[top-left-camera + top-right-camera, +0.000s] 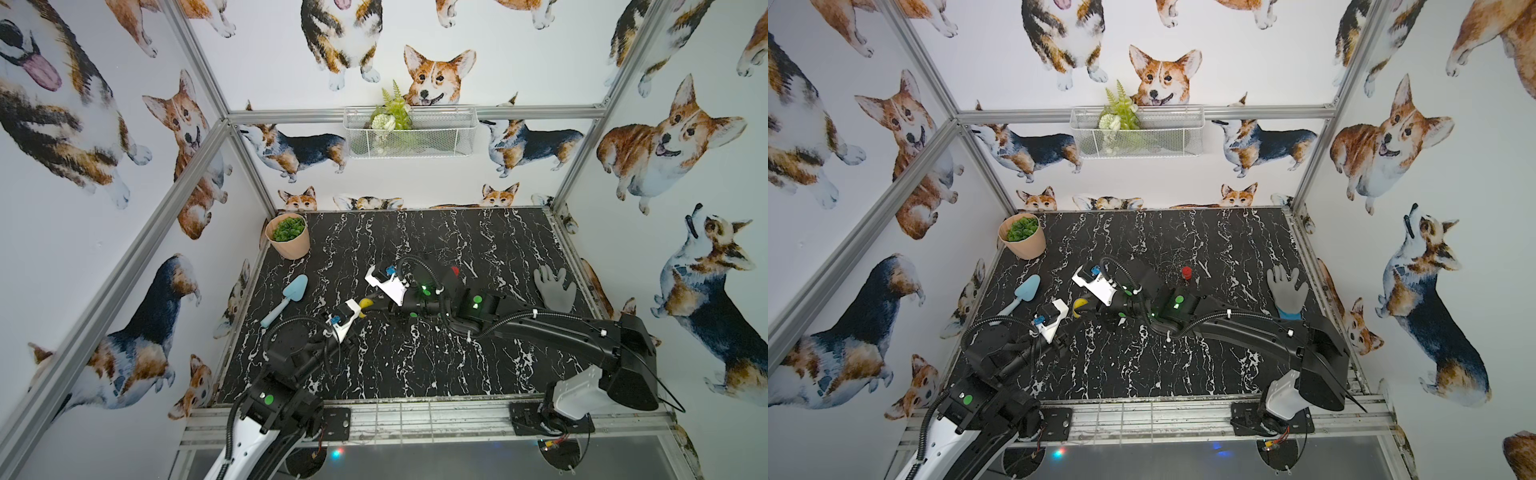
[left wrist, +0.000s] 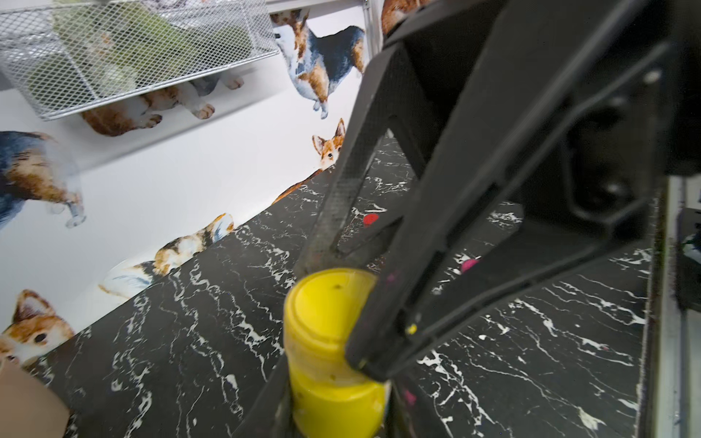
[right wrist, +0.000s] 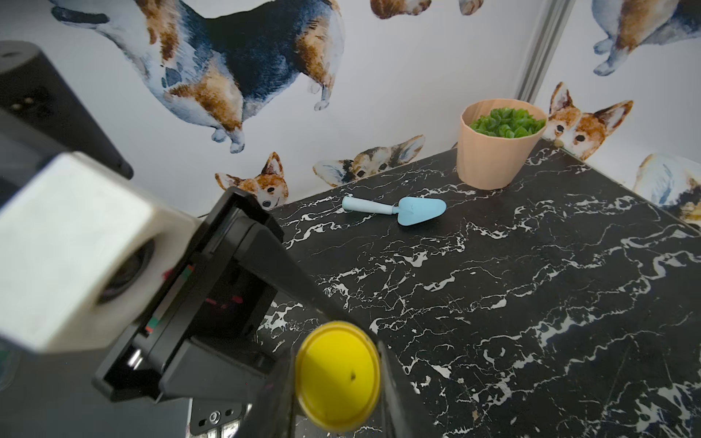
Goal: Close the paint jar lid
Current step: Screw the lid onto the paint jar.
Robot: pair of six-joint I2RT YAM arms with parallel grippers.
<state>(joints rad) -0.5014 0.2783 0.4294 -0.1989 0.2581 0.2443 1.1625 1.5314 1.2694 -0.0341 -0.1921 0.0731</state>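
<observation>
Black marble-patterned table, veined in white, forms the floor of a corgi-papered enclosure in both top views. Two black arms reach over it from the near edge. The right arm stretches from the near right corner toward the middle, and the left arm rises from the near left corner. They meet left of centre, about midway between the near and far edges. A white wire basket holding a fern hangs on the far wall, above the table. A peach pot of green leaves stands in the far left corner. A grey glove lies flat by the right edge, well apart from the grippers. A pale blue trowel lies near the left edge, between the pot and the left arm, with its blade toward the pot. The yellow paint jar is upright where the arms meet. The left gripper is clenched on the jar's body, one finger at each side. Whether the jar's base touches the table cannot be told. The yellow lid sits on the jar's mouth, and the right gripper is clamped on its rim from opposite sides. A small red object, too small to identify, stands on the table just beyond the right arm, toward the far side.
</observation>
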